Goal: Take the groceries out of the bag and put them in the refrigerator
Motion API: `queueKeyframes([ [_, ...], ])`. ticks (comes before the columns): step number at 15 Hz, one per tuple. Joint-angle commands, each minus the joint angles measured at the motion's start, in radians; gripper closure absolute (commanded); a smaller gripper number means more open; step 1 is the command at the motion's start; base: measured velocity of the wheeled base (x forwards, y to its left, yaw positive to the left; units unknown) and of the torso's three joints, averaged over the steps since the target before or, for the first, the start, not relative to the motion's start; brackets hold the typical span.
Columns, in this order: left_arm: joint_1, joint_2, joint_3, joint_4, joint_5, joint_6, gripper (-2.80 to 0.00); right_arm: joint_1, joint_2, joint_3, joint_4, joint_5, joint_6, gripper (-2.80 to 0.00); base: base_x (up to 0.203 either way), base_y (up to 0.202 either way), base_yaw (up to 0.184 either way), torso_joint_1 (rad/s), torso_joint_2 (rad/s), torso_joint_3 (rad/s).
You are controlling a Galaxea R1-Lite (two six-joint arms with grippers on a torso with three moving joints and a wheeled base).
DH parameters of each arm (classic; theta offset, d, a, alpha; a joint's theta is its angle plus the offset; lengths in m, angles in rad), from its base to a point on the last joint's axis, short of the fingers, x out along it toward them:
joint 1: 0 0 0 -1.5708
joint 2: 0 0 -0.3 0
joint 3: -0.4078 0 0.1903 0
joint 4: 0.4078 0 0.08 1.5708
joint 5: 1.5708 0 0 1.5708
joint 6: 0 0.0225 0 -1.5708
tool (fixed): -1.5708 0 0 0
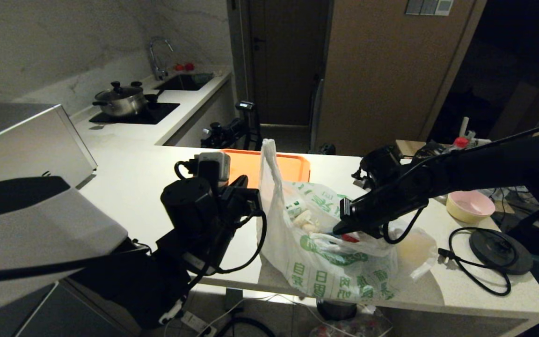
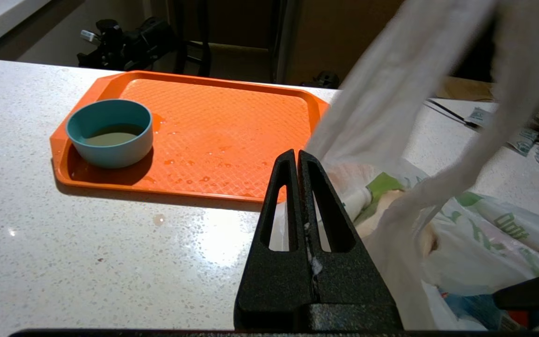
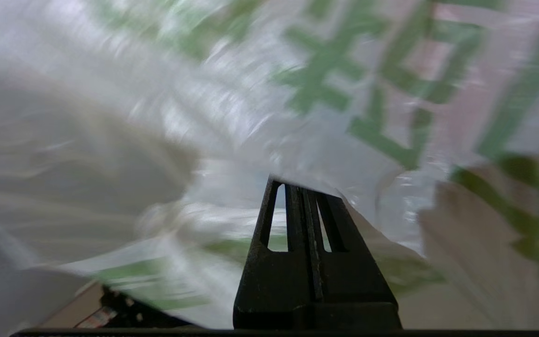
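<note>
Right now the bag (image 1: 339, 252) sits in the lower middle of the head view, at the near edge of the white counter (image 1: 138, 187). It is crinkly, translucent white plastic printed with green Chinese characters; along its front I can make out 自, 日 and 肉, the rest being too creased to read. One tie handle stands straight up at its left side. Through the open mouth I see the groceries (image 1: 303, 216): a white bottle with a green label and pale beige lumps beside it.

My left gripper (image 2: 297, 161) is just left of the bag, its fingers pressed together with nothing between them. My right gripper (image 3: 303, 187) reaches in from the right of the frame, its fingers together and their tips buried under the bag's film.

Behind the bag lies an orange tray (image 2: 232, 126) holding a teal bowl (image 2: 109, 132). Further right sit a pink bowl (image 1: 470, 206) and a black kettle base (image 1: 501, 250) with its cord.
</note>
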Motion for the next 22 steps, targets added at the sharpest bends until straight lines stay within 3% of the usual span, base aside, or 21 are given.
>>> queueKeyframes([
  [1,-0.002,0.003,0.002,-0.011,0.003,-0.001,0.00,-0.013,-0.009,0.032,0.002,-0.018,-0.001,0.00,0.000,0.000,0.000,0.000,0.00,0.000],
  [13,-0.020,0.005,0.039,-0.063,0.017,0.000,0.00,-0.219,-0.026,0.039,-0.004,-0.029,-0.106,0.00,0.000,0.000,0.000,0.000,0.00,0.000],
  [22,-0.034,0.009,0.096,-0.066,0.022,0.000,0.00,-0.362,0.108,-0.225,0.011,-0.010,-0.119,0.00,0.000,0.000,0.000,0.000,0.00,0.000],
])
